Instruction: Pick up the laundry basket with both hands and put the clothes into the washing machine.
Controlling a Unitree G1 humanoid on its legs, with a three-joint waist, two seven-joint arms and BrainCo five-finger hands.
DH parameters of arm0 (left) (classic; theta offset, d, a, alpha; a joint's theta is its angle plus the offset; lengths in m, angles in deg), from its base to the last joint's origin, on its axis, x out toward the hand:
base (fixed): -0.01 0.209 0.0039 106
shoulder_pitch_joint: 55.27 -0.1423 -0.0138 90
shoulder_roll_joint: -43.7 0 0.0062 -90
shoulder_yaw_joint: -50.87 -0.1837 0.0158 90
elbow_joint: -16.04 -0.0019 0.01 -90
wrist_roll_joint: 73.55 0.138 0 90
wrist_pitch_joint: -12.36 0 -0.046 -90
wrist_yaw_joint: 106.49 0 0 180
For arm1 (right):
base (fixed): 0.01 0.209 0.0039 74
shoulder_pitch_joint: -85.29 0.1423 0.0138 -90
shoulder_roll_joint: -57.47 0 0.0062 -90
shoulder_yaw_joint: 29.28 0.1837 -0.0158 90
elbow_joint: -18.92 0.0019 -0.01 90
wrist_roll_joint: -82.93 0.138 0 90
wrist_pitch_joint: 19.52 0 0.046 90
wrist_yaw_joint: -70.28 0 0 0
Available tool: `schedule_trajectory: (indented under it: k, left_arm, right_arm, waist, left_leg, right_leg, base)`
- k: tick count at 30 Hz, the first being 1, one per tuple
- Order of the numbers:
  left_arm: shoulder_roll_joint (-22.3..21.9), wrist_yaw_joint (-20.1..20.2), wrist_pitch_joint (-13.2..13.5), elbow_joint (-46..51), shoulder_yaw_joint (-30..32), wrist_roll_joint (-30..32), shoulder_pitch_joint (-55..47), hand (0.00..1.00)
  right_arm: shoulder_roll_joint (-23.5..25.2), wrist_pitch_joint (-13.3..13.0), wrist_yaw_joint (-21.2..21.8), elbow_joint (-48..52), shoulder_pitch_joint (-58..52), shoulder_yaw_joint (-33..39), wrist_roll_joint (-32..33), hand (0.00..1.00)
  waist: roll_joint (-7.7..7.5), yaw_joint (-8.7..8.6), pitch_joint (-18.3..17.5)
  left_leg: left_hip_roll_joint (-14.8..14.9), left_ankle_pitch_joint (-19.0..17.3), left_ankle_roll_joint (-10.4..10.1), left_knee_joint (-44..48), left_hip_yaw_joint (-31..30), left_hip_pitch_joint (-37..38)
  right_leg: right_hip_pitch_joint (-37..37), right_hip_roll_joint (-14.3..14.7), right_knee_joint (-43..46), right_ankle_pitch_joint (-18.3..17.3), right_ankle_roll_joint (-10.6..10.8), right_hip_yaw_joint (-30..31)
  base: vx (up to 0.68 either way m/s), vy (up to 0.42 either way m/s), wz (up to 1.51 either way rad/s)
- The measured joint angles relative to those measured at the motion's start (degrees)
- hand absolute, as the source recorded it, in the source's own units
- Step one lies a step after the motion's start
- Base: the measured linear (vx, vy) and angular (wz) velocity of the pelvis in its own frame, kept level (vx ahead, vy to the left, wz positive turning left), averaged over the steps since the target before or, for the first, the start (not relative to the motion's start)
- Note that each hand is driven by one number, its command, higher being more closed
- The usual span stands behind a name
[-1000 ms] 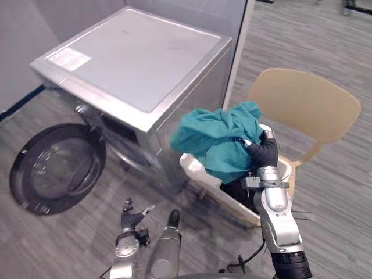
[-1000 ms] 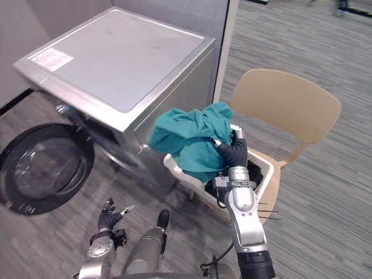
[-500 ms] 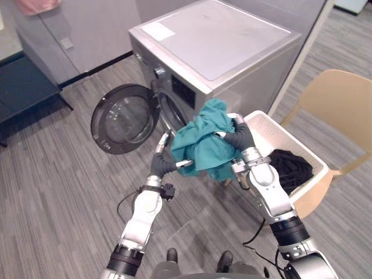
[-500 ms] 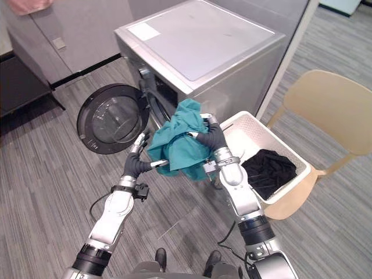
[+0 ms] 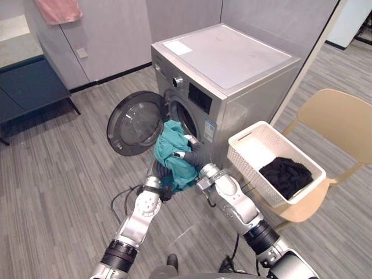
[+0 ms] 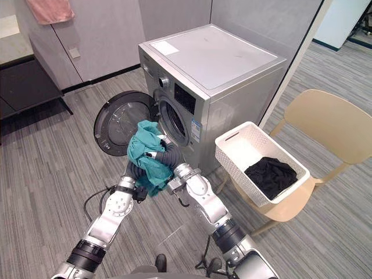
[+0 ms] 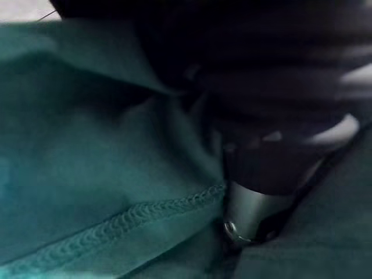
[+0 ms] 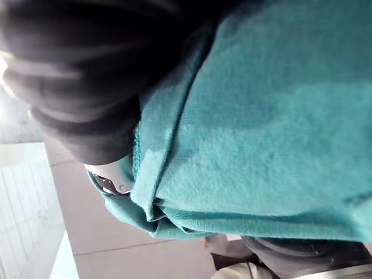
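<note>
A teal garment (image 5: 174,154) hangs bunched in front of the drum opening (image 5: 185,119) of the silver washing machine (image 5: 232,64), whose round door (image 5: 136,122) stands swung open to the left. My right hand (image 5: 195,158) is shut on the garment's upper part; in its wrist view the teal cloth (image 8: 261,116) wraps over it. My left hand (image 5: 161,173) sits below the bundle, tucked into the teal folds (image 7: 87,174). To the right, the white laundry basket (image 5: 250,154) rests on a tan chair (image 5: 337,122) with a black garment (image 5: 288,174) inside.
A dark blue cabinet (image 5: 29,87) stands at the far left, with a pink cloth (image 5: 58,9) hanging above it. Grey wall panels rise behind the machine. Open striped floor lies to the left of the door.
My view has swung. The right hand carried the teal garment from above the basket to the drum opening, and the left hand came up and went under the cloth.
</note>
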Motion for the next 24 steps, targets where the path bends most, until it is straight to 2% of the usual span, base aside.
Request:
schedule_trajectory:
  k: [5,9,10,12,13,15,18,21,22,23,24]
  left_arm:
    - [-0.04,-0.83,-0.01,-0.16,1.05,-0.75,-0.08,1.00]
    - [-2.51,-1.29,0.06,-0.16,3.65,-2.31,-0.88,1.00]
    - [-3.61,-1.30,0.07,-0.16,5.07,-3.34,-1.56,1.00]
    - [-5.95,-1.36,0.02,-0.15,8.73,-5.64,-3.38,1.00]
    - [-6.39,-1.40,0.02,-0.14,9.74,-6.02,-3.93,1.00]
    - [-6.76,-1.46,-0.08,-0.16,13.11,-7.15,-6.76,1.00]
    - [-6.77,-1.43,-0.26,-1.48,16.40,-7.59,-9.69,1.00]
    - [-6.82,-1.28,-1.07,-6.51,19.76,-8.51,-10.17,1.00]
    - [-6.92,-1.12,-1.62,-9.03,20.96,-9.56,-10.19,1.00]
    - [-6.98,-1.10,-1.72,-9.50,21.14,-9.63,-10.19,1.00]
    - [-7.32,-1.07,-2.08,-11.11,21.74,-9.79,-10.13,1.00]
  right_arm:
    - [-0.01,-0.17,0.00,0.02,0.00,-0.59,0.23,0.00]
    - [-0.04,-1.10,0.01,0.07,0.00,-0.30,-1.61,0.00]
    - [-0.29,-1.18,0.02,0.29,-0.07,0.28,-3.98,0.00]
    - [-1.59,-1.22,-0.24,3.15,-1.92,1.86,-13.00,0.00]
    - [-2.22,-1.24,-0.29,4.68,-2.81,2.38,-15.25,0.00]
    - [-3.86,-1.85,-0.75,9.31,-7.43,6.47,-23.99,0.00]
    - [-5.30,-2.11,-1.81,11.38,-13.75,12.75,-29.43,0.00]
    - [-7.19,-2.02,-2.34,11.26,-20.02,18.55,-33.90,0.00]
    - [-7.93,-1.93,-3.01,10.63,-22.25,20.81,-36.18,0.00]
    - [-8.04,-1.92,-3.07,10.29,-22.67,21.27,-36.53,0.00]
    - [-8.27,-1.72,-3.44,7.95,-23.59,23.42,-38.07,0.00]
  waist:
    - [-0.08,-0.06,-0.07]
    - [-0.08,-0.07,-0.07]
    - [-0.08,-0.07,-0.07]
    - [-0.07,0.00,-0.06]
    - [-0.07,0.05,-0.06]
    - [-0.06,-0.02,-0.05]
    - [0.00,-0.09,0.01]
    - [-0.04,-0.09,0.20]
    - [-0.24,-0.18,0.56]
    - [-0.44,-0.23,0.68]
    - [-1.25,-0.31,1.19]
  left_leg:
    - [0.74,0.14,-0.24,0.09,0.68,-0.01]
    - [1.06,0.20,-0.33,0.15,1.30,-0.06]
    - [1.10,0.20,-0.32,0.07,1.53,-0.09]
    - [1.11,0.21,-0.29,-0.31,1.82,-0.15]
    - [1.12,0.21,-0.29,-0.51,1.78,-0.15]
    - [1.13,0.25,-0.23,-1.03,0.83,-0.25]
    - [1.13,0.27,-0.25,-0.80,-1.91,-1.68]
    - [0.62,1.62,-0.20,-0.06,-6.06,-5.06]
    - [-0.25,3.44,1.74,-0.73,-6.39,-6.46]
    - [-0.65,4.10,2.57,-1.01,-5.78,-6.67]
    - [-1.96,6.12,7.73,-1.90,-1.08,-7.34]
  right_leg:
    - [-0.16,1.30,-0.58,0.27,-0.56,0.67]
    - [-0.73,2.10,-0.19,0.23,-0.62,2.22]
    - [-1.14,2.11,0.19,0.09,-0.79,2.47]
    - [-1.13,2.18,0.20,0.03,-0.74,2.81]
    - [-1.13,2.19,0.23,-0.07,-0.69,2.80]
    - [-1.15,2.15,0.81,-0.98,-0.37,2.28]
    - [-1.79,1.73,3.10,-3.11,-0.27,0.16]
    - [-4.65,-0.31,9.23,-7.62,-0.08,-4.57]
    - [-5.64,-2.30,12.15,-10.06,0.18,-7.51]
    - [-5.73,-3.05,12.47,-10.42,0.04,-8.11]
    - [-5.81,-5.17,13.31,-11.32,-0.50,-10.67]
  base:
    - [0.02,-0.028,-0.10]
    - [0.03,-0.008,-0.10]
    - [0.02,0.013,-0.08]
    - [-0.01,0.018,-0.07]
    - [-0.02,0.012,0.03]
    - [0.02,0.003,0.18]
    - [0.04,-0.022,0.48]
    - [0.06,-0.051,0.87]
    - [0.05,-0.055,1.07]
    - [0.03,-0.002,1.21]
    - [0.01,0.066,1.09]
